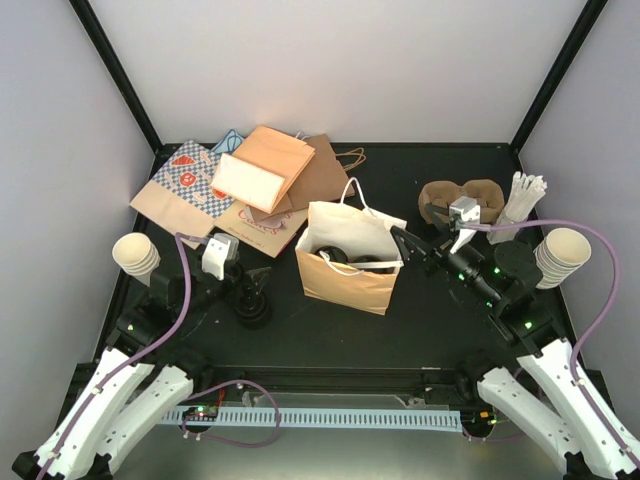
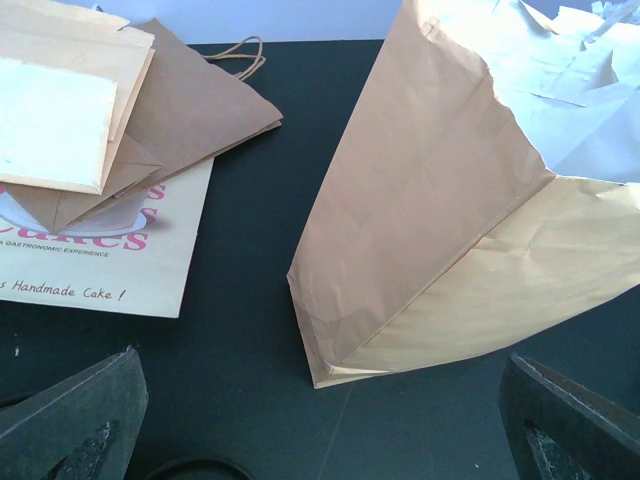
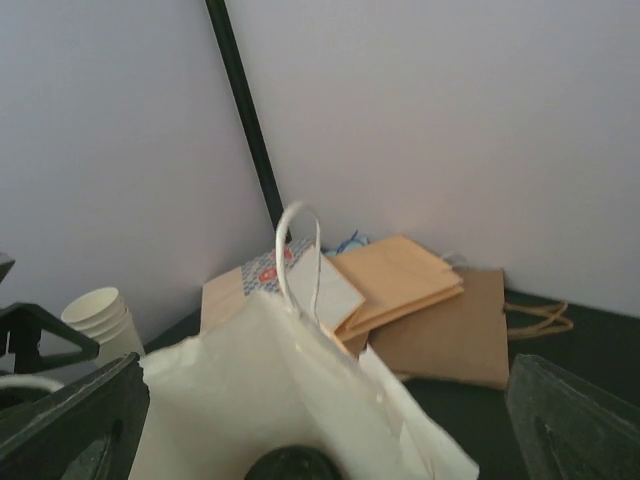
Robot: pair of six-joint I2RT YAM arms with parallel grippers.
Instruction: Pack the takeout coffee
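Mid-bench (image 1: 330, 335): brown paper bag (image 1: 345, 280), upright, mouth open, pale lining showing. White handle (image 3: 300, 255) arching above the rim.

Inside the bag: two lidded cups (image 1: 352, 262), showing only as round black lids side by side low in the mouth. Cup walls hidden by the bag's sides. In the right wrist view, just the dark edge of one lid at the bottom of the frame.

Back right of the bench: pulp carrier (image 1: 487, 197), brown, outside the bag and well apart from it, partly hidden behind the right wrist camera.

Left fingers (image 2: 70, 420): spread wide, nothing between them. Well above the bench, left of the bag and apart from it, facing its creased side.

Right fingers (image 3: 75, 420): also spread wide, gripping nothing. Hovering at the bag's right rim, looking across the open mouth.

Elsewhere: pile of flat bags (image 1: 240, 190) at back left. One stack of lidless cups (image 1: 135, 255) at the left edge, another at the right edge. Bundle of white sticks (image 1: 525, 195) just beside the carrier; straws or stirrers, cannot tell.
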